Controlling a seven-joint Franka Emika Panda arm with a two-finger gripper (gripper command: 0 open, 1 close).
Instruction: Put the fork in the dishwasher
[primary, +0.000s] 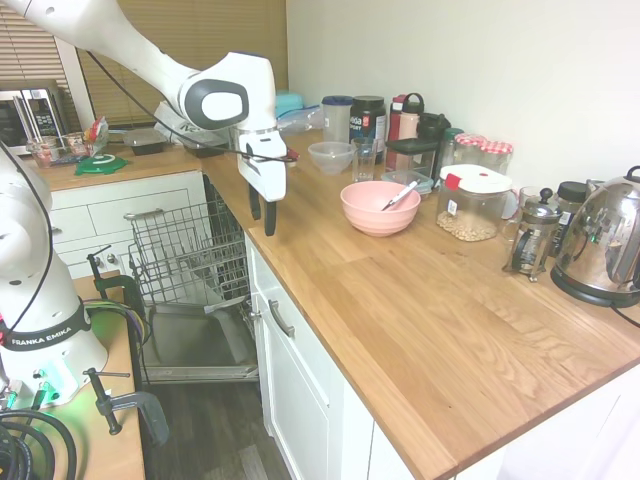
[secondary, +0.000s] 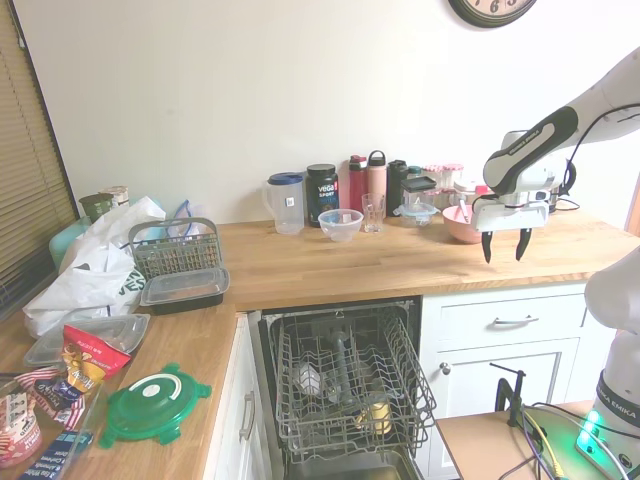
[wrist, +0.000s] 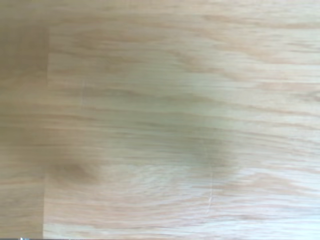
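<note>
The fork (primary: 400, 195) leans in the pink bowl (primary: 379, 207) on the wooden counter, its pale handle sticking out over the rim. In the second exterior view the pink bowl (secondary: 462, 224) is partly behind the arm. My gripper (primary: 262, 222) hangs open just above the counter, to the left of the bowl, with nothing between its fingers; from the other side my gripper (secondary: 503, 246) is in front of the bowl. The dishwasher (secondary: 345, 385) stands open below the counter with its wire rack (primary: 185, 250) pulled out. The wrist view shows only blurred wood grain.
Bottles, jars, a clear bowl (primary: 330, 156) and a glass line the wall behind the pink bowl. A nut container (primary: 470, 203), French press (primary: 533, 236) and kettle (primary: 603, 240) stand to the right. A grey cutlery basket (secondary: 176, 248) and food tubs sit on the far counter.
</note>
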